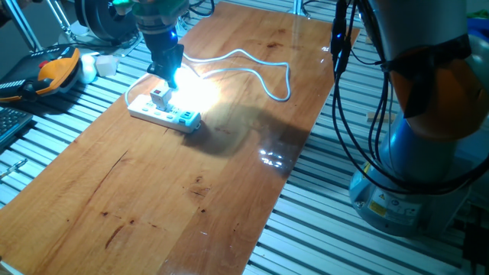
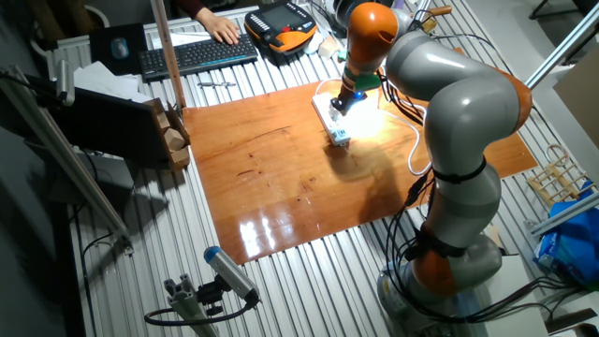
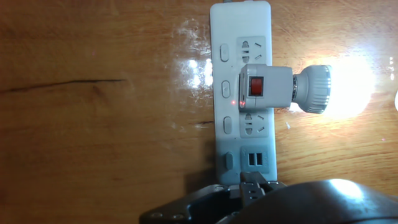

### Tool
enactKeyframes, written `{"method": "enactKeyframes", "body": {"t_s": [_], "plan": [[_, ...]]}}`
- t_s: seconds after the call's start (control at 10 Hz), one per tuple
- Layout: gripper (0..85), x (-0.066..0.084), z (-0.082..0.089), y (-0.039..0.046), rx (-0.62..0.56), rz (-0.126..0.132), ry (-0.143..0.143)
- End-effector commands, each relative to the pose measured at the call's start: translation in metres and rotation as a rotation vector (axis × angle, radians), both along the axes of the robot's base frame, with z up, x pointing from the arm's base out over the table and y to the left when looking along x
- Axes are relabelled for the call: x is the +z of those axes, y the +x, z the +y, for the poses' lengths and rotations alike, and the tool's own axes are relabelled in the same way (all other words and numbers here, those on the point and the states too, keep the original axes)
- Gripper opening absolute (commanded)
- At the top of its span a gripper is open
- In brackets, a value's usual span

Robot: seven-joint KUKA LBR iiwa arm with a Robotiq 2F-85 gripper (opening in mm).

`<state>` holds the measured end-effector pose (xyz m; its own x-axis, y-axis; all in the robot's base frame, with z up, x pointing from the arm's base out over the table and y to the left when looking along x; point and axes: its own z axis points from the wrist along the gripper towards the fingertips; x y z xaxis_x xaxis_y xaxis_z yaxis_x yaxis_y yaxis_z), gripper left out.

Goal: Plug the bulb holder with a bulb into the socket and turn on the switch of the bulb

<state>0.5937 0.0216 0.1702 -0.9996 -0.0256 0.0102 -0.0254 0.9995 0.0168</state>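
I'm seeing the small white boxy bulb holder seated in a middle outlet of the long white power strip socket on the wooden desk, bulb glowing, red switch facing up. I'm hovering the gripper just above, holding nothing, with it fully shut, and I'm judging a straight lift safest, clear of the holder; no containers here.
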Motion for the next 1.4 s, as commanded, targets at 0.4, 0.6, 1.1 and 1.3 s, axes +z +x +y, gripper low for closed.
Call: {"method": "enactKeyframes", "body": {"t_s": [0.4, 0.6, 1.1, 1.3], "plan": [[0.0, -0.01, 0.001, -0.0012, 0.003, -0.005, 0.01], [0.0, -0.013, 0.0, -0.0014, 0.01, -0.005, 0.01], [0.0, -0.012, -0.004, -0.0093, 0.016, -0.007, -0.004], [0.0, -0.014, -0.005, -0.0116, 0.019, -0.019, -0.003]]}}
